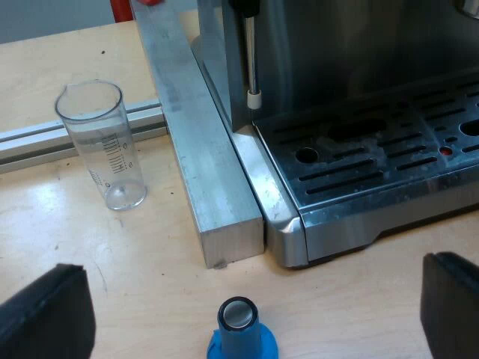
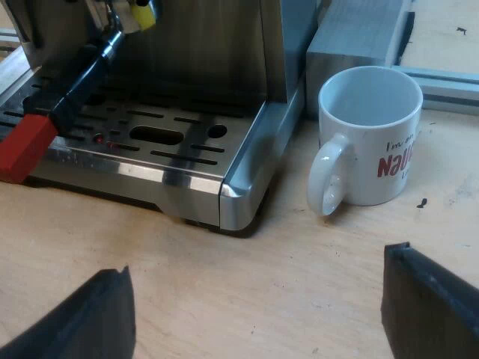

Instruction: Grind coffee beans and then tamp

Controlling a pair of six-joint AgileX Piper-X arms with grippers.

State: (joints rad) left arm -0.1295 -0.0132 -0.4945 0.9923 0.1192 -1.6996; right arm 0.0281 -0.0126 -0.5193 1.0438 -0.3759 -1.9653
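Observation:
My left gripper (image 1: 258,299) is open, its black fingers (image 1: 49,314) spread wide above the wooden table. A blue tamper (image 1: 241,331) with a metal top stands between them, untouched. The empty measuring glass (image 1: 103,143) stands upright beside an aluminium bar. The espresso machine's drip tray (image 1: 374,161) is close by, with the steam wand (image 1: 253,56) hanging over it. My right gripper (image 2: 258,318) is also open and holds nothing, over bare table before the machine's corner (image 2: 232,198). The holder's dark handle (image 2: 78,78) with its red end (image 2: 24,146) juts out over the tray, locked into the machine's front.
A white mug (image 2: 370,138) with red lettering stands upright next to the machine, handle toward me. A thick aluminium bar (image 1: 194,149) lies along the machine's side, with a thinner rail (image 1: 45,138) behind the glass. A grey block (image 2: 355,34) sits behind the mug.

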